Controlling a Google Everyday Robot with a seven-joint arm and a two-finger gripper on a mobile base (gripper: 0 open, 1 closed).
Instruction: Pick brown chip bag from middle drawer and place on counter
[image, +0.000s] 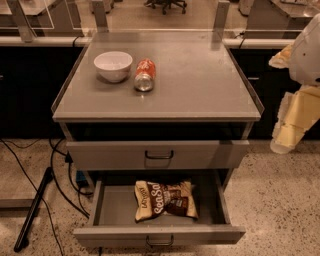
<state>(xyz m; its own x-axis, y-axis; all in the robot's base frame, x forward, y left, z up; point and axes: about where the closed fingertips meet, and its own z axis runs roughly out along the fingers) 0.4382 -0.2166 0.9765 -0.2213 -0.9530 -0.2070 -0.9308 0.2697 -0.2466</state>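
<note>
The brown chip bag (165, 200) lies flat in the pulled-out middle drawer (107, 207), a little right of its centre, with the white "Sea Salt" lettering facing up. The drawer's front panel with a small dark loop handle (160, 242) is at the bottom of the view. The grey counter (200, 75) tops the cabinet above. My gripper (284, 141) hangs at the far right, beside the cabinet's right edge above the height of the counter top, well apart from the bag and holding nothing that I can see.
A white bowl (113, 65) and an orange soda can (144, 75) lying on its side sit on the counter's left half. The upper drawer (159, 154) juts slightly out above the bag. Black cables and a dark bar (32, 210) lie on the floor at left.
</note>
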